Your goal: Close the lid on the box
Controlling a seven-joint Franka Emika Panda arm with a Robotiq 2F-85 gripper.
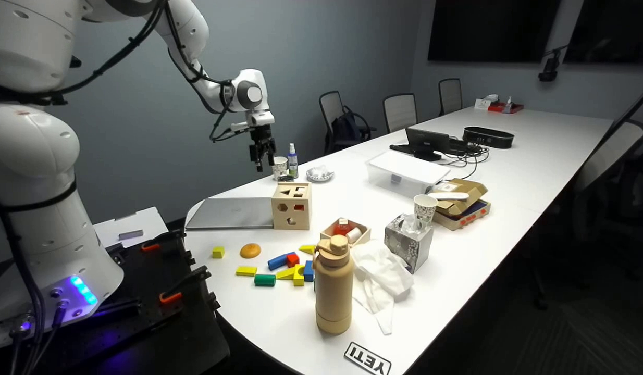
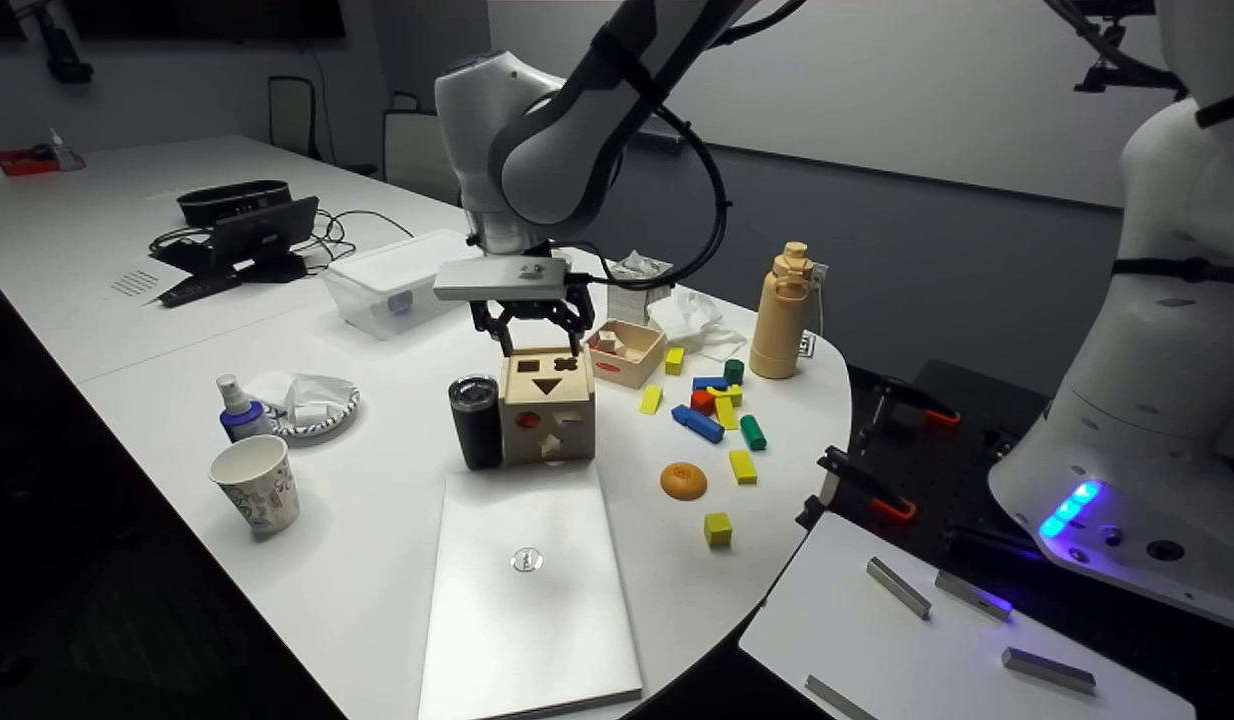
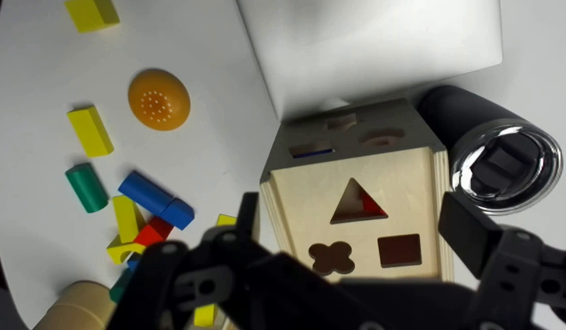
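Observation:
The box, a light-wood cube with dark shaped holes, stands upright on the table in both exterior views (image 1: 292,208) (image 2: 547,415). In the wrist view the box (image 3: 365,192) is seen from above. Its top panel, with triangle, clover and rectangle holes, lies flat between the side walls; the panel's near end is hidden by my gripper. My gripper (image 2: 541,348) is open and empty over the box's top, pointing down. It also shows in an exterior view (image 1: 266,161) and in the wrist view (image 3: 356,224), with one finger toward each side of the box. The fingers do not touch it.
A black tumbler (image 2: 475,425) stands right beside the box. A closed laptop (image 2: 527,590) lies against another side. Loose blocks (image 1: 264,280), a small wooden tray (image 2: 632,365), a tan bottle (image 1: 334,286) and a tissue box (image 1: 409,242) stand nearby.

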